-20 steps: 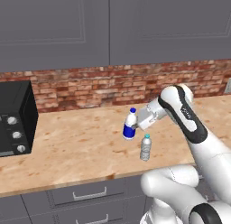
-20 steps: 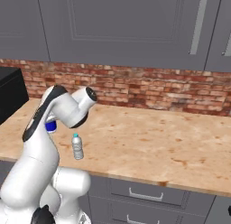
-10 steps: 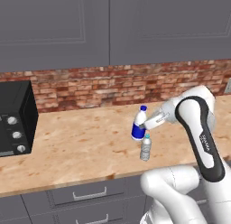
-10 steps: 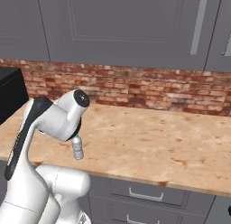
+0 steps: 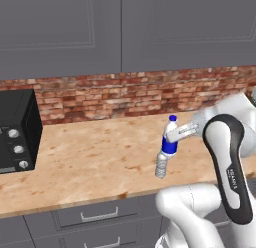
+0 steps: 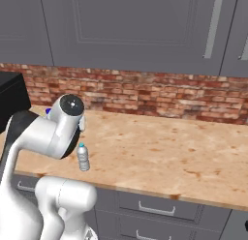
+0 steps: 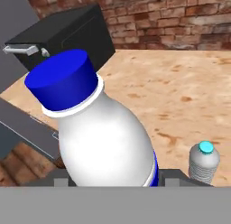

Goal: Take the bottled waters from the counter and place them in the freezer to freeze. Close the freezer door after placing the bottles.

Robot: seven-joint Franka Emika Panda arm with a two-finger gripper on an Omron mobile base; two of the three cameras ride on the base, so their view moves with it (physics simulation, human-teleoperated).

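Observation:
My gripper (image 5: 175,135) is shut on a white water bottle (image 5: 169,138) with a dark blue label and a blue cap, and holds it tilted above the counter (image 5: 90,157). In the hand view this bottle (image 7: 106,144) stands large between the finger tips. Beyond it the clear ribbed bottle (image 5: 161,165) with a teal cap stands upright on the counter near the front edge, apart from my gripper. The same clear bottle (image 6: 83,157) (image 7: 204,161) stands beside my arm. The freezer and its door are out of view.
A black toaster oven (image 5: 16,132) sits at the left end of the counter against the brick wall (image 5: 110,97). Grey wall cabinets (image 5: 120,32) hang above. Grey drawer fronts (image 6: 160,207) with silver handles run under the counter edge.
The arm has swung to the right, carrying the blue-label bottle to my side of the clear bottle. The clear bottle has stayed in place.

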